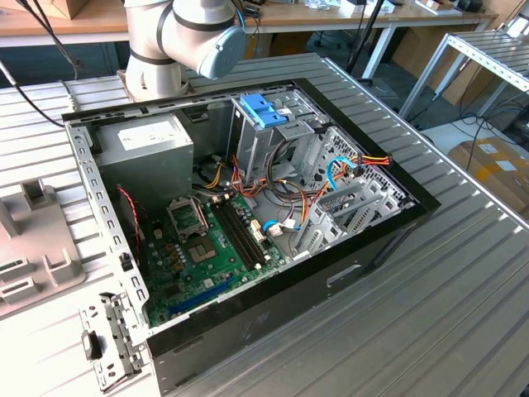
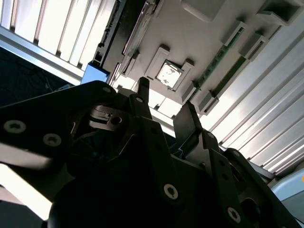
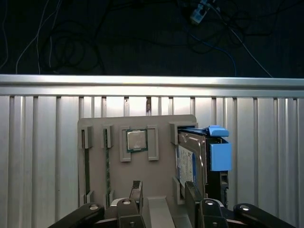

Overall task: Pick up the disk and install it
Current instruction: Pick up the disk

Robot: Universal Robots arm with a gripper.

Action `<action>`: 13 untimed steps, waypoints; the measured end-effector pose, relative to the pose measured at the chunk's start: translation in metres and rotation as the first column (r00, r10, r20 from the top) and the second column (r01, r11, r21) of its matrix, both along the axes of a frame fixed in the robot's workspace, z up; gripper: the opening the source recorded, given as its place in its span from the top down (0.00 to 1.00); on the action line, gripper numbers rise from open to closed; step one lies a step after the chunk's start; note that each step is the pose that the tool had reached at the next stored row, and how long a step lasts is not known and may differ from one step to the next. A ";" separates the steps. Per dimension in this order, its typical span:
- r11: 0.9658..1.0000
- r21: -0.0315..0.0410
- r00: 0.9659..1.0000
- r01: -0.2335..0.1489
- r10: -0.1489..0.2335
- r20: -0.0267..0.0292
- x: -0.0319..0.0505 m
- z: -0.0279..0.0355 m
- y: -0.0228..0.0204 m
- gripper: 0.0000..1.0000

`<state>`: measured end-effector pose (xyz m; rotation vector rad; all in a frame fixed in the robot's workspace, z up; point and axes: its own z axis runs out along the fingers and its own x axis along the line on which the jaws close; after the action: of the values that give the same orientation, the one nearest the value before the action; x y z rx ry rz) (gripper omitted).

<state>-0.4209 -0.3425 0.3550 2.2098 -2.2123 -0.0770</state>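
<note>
Tray point(image 1: 62, 277): grey holder on the counter point(image 1: 463, 273) at the exterior view's left, slotted so that each part sits apart and reachable.
Chip point(image 3: 136, 140): flat in its own pocket of the tray.
Disk point(image 3: 186, 161): on edge in the tray's end slot with its blue bracket point(image 3: 219, 154) outermost, probably so both faces stay free for a pinch.
Claw point(image 3: 164, 197): open and empty above the tray, one finger point(image 3: 191, 194) close to the disk; I cannot tell whether it touches.
Case point(image 1: 248, 215): lid off, beside the tray.
Cage point(image 1: 264, 116): blue-tabbed bay inside the case, likely the disk's home.
</note>
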 end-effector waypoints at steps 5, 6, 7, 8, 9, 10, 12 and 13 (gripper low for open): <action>1.000 0.000 1.000 0.000 0.000 0.000 -0.0004 -0.0005 0.0019 0.52; 1.000 0.000 1.000 0.000 0.000 0.000 -0.0004 -0.0006 0.0023 0.52; 1.000 0.000 1.000 0.000 0.000 0.000 -0.0005 -0.0006 0.0027 0.52; 1.000 0.000 1.000 0.000 0.000 0.000 -0.0006 -0.0008 0.0035 0.52; 1.000 0.000 1.000 0.000 0.000 0.000 -0.0008 -0.0009 0.0040 0.52; 1.000 0.000 1.000 0.000 0.000 0.000 -0.0009 -0.0010 0.0045 0.52; 1.000 0.000 1.000 0.000 0.000 0.000 -0.0012 -0.0011 0.0051 0.52; 1.000 0.000 1.000 0.000 0.000 0.000 -0.0013 -0.0012 0.0054 0.52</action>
<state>-0.4222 -0.3371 0.3538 2.2099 -2.2125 -0.0769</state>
